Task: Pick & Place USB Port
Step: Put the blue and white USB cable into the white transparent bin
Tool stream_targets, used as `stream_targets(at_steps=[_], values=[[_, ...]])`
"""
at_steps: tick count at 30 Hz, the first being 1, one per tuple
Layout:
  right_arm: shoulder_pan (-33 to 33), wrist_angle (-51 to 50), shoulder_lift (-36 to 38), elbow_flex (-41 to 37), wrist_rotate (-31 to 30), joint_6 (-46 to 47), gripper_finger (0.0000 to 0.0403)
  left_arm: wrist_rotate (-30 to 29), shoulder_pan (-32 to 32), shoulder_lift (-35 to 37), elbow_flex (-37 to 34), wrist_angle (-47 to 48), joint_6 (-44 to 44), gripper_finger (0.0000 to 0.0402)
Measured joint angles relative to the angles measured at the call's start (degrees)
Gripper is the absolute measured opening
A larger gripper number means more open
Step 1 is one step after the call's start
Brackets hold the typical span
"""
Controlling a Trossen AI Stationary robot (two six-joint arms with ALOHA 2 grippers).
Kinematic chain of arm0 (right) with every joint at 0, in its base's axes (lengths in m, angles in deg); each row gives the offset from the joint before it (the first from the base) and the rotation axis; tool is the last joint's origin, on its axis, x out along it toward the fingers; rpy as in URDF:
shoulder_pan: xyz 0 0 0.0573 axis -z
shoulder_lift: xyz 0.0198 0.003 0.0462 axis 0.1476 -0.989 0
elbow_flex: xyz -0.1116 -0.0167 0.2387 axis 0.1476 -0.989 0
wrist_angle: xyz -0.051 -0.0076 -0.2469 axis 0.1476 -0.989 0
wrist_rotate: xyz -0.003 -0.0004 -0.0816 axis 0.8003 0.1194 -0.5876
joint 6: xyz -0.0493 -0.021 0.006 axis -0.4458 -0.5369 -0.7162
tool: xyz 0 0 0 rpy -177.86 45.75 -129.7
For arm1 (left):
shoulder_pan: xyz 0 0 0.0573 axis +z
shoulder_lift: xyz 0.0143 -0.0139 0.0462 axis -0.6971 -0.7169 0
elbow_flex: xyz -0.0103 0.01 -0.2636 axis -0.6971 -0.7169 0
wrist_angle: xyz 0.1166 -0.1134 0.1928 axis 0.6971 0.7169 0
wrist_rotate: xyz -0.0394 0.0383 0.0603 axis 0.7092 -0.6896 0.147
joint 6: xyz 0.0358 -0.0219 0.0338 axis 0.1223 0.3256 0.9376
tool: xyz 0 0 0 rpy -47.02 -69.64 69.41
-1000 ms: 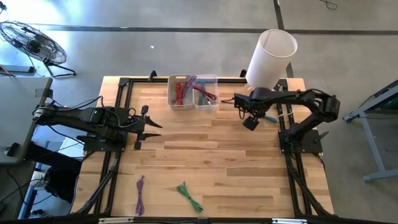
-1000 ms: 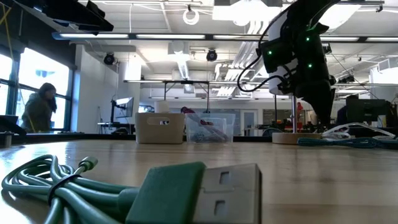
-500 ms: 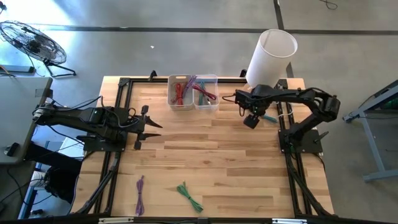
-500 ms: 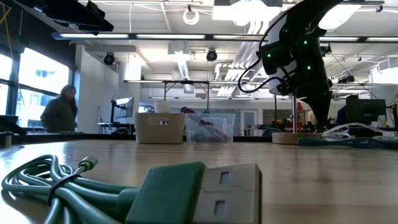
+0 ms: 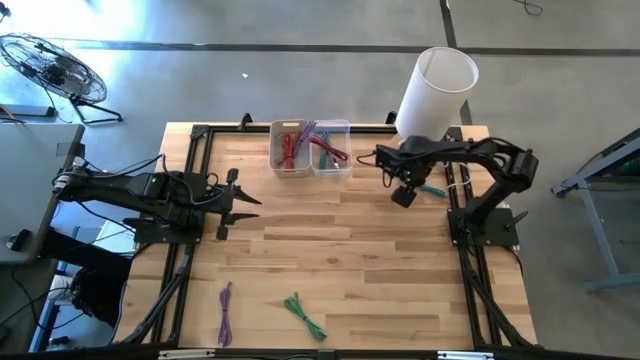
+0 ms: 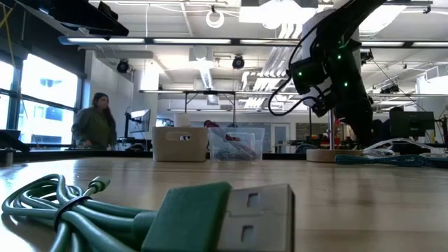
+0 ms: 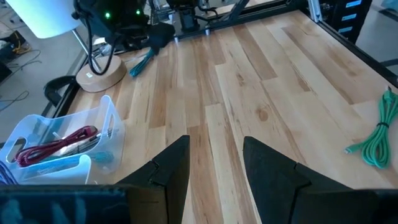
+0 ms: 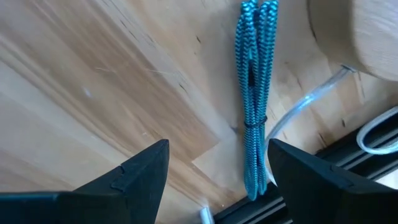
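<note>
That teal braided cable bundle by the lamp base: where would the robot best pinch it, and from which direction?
Probably across the middle of the teal cable bundle, near its tie, coming straight down from above. It lies flat and narrow on the table, so its two long sides are free for the open right pincer hovering over it. The lamp base crowds one end.

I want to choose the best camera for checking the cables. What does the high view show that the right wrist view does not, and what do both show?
Only the high view shows the purple cable, the green cable, the two clear bins, the white lamp shade and the waiting left gripper. Only the right wrist view shows the teal cable's braided weave and the open right gripper framing it. Both show the teal cable and the wooden table.
</note>
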Motion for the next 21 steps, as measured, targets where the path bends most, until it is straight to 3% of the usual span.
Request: stream_targets(at_steps=[10, 21], values=[[1.0, 4.2, -3.3, 0.0, 2.0, -1.9, 0.0266, -0.1, 0.0, 0.0, 0.0, 0.0, -1.3, 0.0146], [4.1, 4.3, -3.5, 0.0, -0.1, -3.8, 0.0266, -0.1, 0.0, 0.0, 0.0, 0.0, -1.4, 0.0146]])
